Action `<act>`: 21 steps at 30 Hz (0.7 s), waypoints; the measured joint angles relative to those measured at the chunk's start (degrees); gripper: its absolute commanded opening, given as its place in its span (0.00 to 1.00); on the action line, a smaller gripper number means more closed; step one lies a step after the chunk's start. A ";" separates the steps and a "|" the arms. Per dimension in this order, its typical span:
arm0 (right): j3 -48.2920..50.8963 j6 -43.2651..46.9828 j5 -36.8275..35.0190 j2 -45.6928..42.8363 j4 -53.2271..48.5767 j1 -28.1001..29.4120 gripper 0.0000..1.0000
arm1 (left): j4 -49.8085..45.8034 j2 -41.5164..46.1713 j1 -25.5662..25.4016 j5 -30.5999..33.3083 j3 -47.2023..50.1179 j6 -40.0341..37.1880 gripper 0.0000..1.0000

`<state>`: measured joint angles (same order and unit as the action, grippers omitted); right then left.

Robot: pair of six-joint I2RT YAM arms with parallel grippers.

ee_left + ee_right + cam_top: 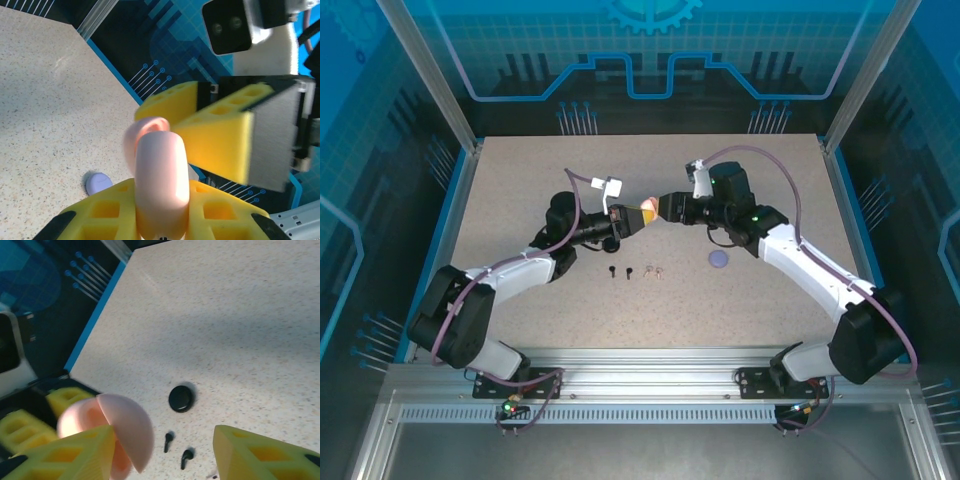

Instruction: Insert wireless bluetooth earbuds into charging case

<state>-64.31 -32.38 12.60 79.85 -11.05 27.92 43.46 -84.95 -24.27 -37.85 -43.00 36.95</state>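
My left gripper [638,216] [162,202] is shut on a pale pink round charging case [647,212] [161,175], held up above the table. The case's lid [127,432] stands ajar. My right gripper [666,208] [164,434] faces it with jaws open; the lid's edge lies between its yellow fingers [220,142], close against one finger [70,455]. Two black earbuds [168,440] [620,271] lie on the table below, with two pale pink earbuds [654,270] just to their right.
A black round case [181,398] [610,244] lies shut on the table under the left gripper. A lilac round case [719,259] [98,183] lies to the right, near the right arm. Blue walls edge the speckled table [520,180].
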 measured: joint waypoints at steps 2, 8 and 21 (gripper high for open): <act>0.96 -0.37 -0.46 -0.02 0.00 -1.18 0.55 | 0.02 0.85 0.00 -0.15 -0.02 -0.11 0.00; 4.37 -0.63 0.31 -3.10 -0.50 -2.21 0.57 | 0.09 2.08 0.00 -0.22 -0.02 -1.14 0.00; 4.39 -0.94 9.81 -6.60 3.93 -2.21 0.51 | 1.97 2.08 0.00 -2.34 -0.04 -0.87 0.00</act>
<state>-59.92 -33.32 22.41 73.25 -7.11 25.71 45.43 -82.87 -24.27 -40.18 -43.05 36.07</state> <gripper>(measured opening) 0.529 0.222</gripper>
